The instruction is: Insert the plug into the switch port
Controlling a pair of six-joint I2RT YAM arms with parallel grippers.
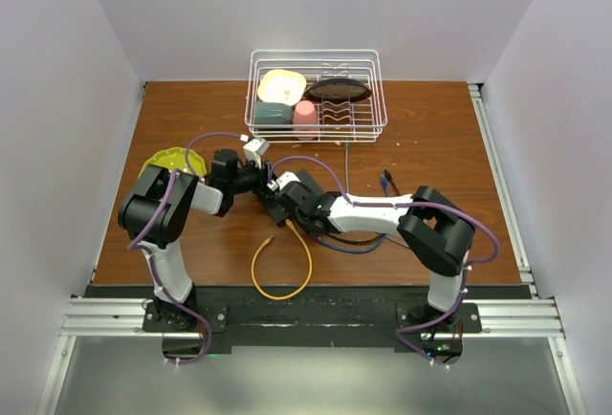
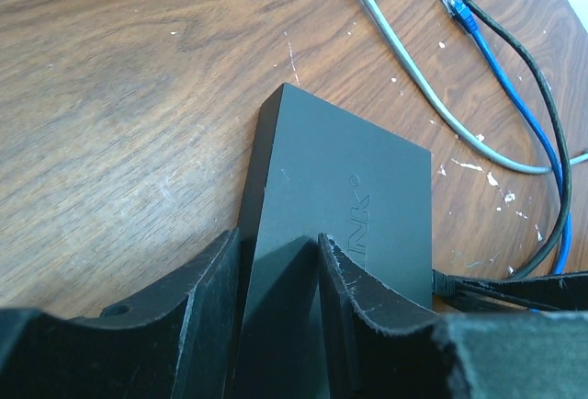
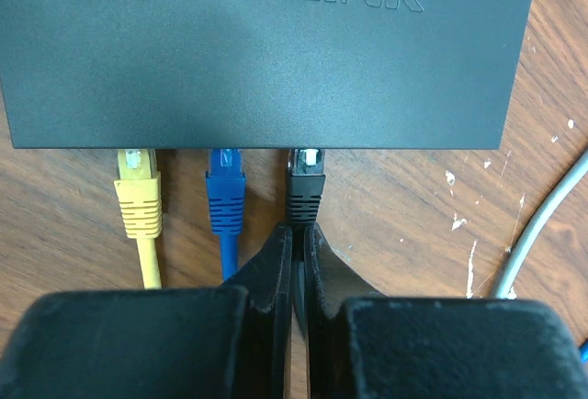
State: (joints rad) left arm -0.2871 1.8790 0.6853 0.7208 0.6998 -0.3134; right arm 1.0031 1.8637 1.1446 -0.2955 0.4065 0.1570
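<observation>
The wooden table (image 1: 430, 147) carries a white wire dish rack (image 1: 316, 52) at its far edge, holding cups and dishes. Both arms reach in toward the middle of the table, where they meet over the switch (image 3: 276, 59).

The switch is a flat, dark grey rectangular box with a matte top, sharp corners and a "TP-LINK" name pressed into the lid. It is tilted up off the wood. The left gripper (image 2: 280, 243) is clamped on it, one finger on each side of a narrow end of the box.

A yellow cable (image 1: 254, 272) loops across the near part of the table. Beyond the switch, a grey cable (image 2: 413, 77), a blue cable (image 2: 501, 77) and a black cable (image 2: 542, 114) lie loose on the wood.

The right gripper (image 3: 296, 233) has its fingers (image 3: 276, 261) pressed together right behind the black plug (image 3: 306, 183). Whether they pinch its cable cannot be told, as it is hidden there.

Three plugs stand side by side at one long edge of the switch: a yellow plug (image 3: 138, 197), a blue plug (image 3: 226, 192) and the black one. The black plug's clear tip meets the switch port (image 3: 309, 150) at the box edge; how deep it sits cannot be told.
</observation>
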